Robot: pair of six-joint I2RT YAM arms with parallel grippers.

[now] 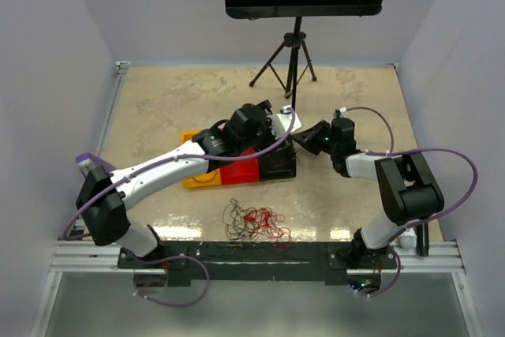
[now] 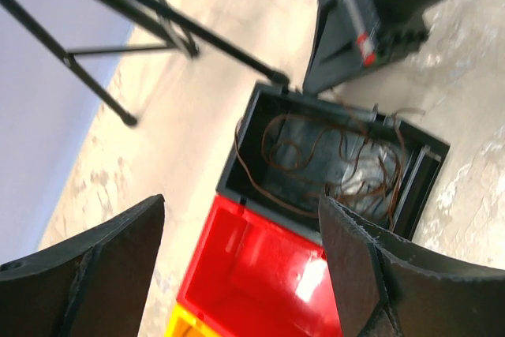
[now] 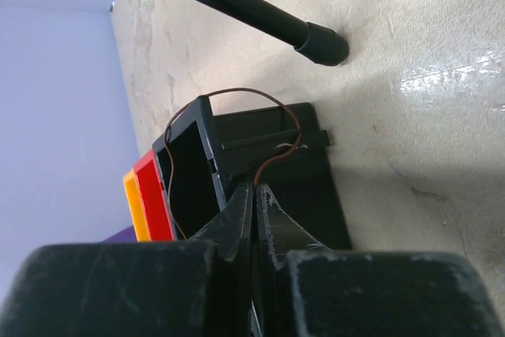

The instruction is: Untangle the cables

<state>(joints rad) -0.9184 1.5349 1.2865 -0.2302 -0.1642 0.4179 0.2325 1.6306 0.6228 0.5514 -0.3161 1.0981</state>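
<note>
red and dark cables (image 1: 256, 222) sit tangled at the near tabletop (image 1: 158, 100) edge; left hand (image 2: 241, 226) stretched forward, fingers wide apart over the black bin (image 2: 237, 155); right hand (image 3: 255, 191) beside it, pinched on a brown cable (image 3: 237, 90).

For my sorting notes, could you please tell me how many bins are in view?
3, side by side: yellow bin, left end; red bin, middle; black bin, right end, holding brown cable. The left arm overhangs them, so another could be hidden.
</note>
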